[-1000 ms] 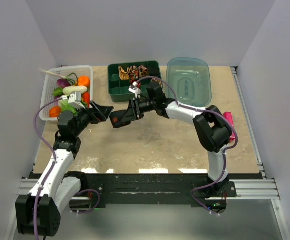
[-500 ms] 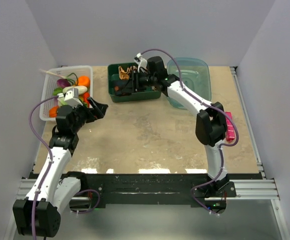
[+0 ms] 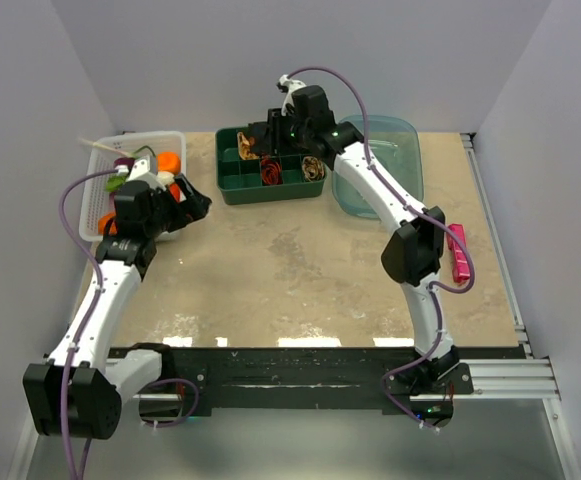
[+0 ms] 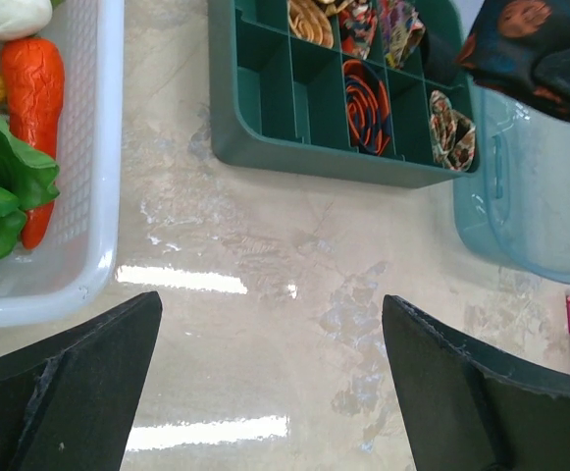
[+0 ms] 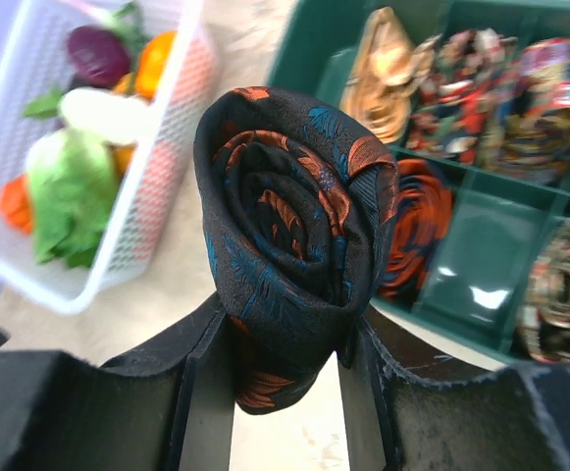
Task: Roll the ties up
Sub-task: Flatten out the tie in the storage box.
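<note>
One rolled necktie of black fabric with orange and teal figures (image 5: 294,226) is clamped between the fingers of the right gripper (image 5: 285,378). Its spiral end is turned toward the wrist camera, and its lower edge is sunk between the two pads. It is held in the air over the back of the dark green plastic compartment tray (image 3: 270,192), which is set at the far side of the beige stone-look table (image 3: 300,280).

Other coiled ties are lodged in the tray's compartments: a tan coil (image 4: 311,20) in the back row, a red-orange and dark coil (image 4: 365,103) in the front row, and a tan patterned coil (image 4: 449,130) at the right end of that row, past an empty compartment.

The left gripper (image 4: 270,392) is spread wide with nothing between its fingers. It is held above bare table beside the white plastic lattice basket (image 4: 98,196) – a basket filled with toy vegetables. A clear teal plastic tub (image 3: 390,150) is set just right of the tray.
</note>
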`<act>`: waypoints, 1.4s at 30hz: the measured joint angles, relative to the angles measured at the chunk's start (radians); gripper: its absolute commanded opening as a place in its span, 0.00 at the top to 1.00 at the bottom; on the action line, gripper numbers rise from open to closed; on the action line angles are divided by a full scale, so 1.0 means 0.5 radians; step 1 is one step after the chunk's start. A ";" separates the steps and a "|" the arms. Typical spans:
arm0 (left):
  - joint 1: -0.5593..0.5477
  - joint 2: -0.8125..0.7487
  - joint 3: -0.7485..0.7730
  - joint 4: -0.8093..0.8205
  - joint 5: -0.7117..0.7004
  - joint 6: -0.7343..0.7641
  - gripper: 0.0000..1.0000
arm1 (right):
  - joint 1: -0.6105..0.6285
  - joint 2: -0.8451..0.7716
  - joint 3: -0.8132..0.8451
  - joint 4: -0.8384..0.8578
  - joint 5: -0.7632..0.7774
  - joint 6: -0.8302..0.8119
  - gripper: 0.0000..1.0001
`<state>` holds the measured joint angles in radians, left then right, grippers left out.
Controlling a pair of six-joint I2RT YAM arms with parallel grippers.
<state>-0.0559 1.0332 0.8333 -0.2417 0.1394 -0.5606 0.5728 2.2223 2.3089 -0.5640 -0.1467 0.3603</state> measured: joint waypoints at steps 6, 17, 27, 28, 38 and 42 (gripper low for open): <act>0.000 0.240 0.226 -0.170 0.067 0.122 0.00 | -0.008 0.031 0.092 -0.096 0.292 -0.114 0.95; 0.000 0.430 0.311 -0.360 0.134 0.319 0.00 | -0.048 0.192 0.178 -0.144 0.555 -0.313 0.96; 0.000 0.488 0.130 -0.343 0.140 0.367 0.00 | -0.072 0.541 0.196 -0.189 0.680 -0.411 0.96; 0.000 0.500 0.115 -0.343 0.140 0.369 0.00 | -0.075 0.541 0.197 -0.191 0.682 -0.415 0.96; 0.000 0.559 0.101 -0.341 0.140 0.375 0.00 | -0.082 0.543 0.227 -0.312 0.684 -0.428 0.96; 0.000 0.570 0.101 -0.340 0.140 0.375 0.00 | -0.082 0.556 0.267 -0.392 0.658 -0.427 0.97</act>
<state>-0.0559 1.3182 0.8841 -0.4118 0.2096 -0.3729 0.5316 2.5004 2.4424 -0.7601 0.1822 0.1467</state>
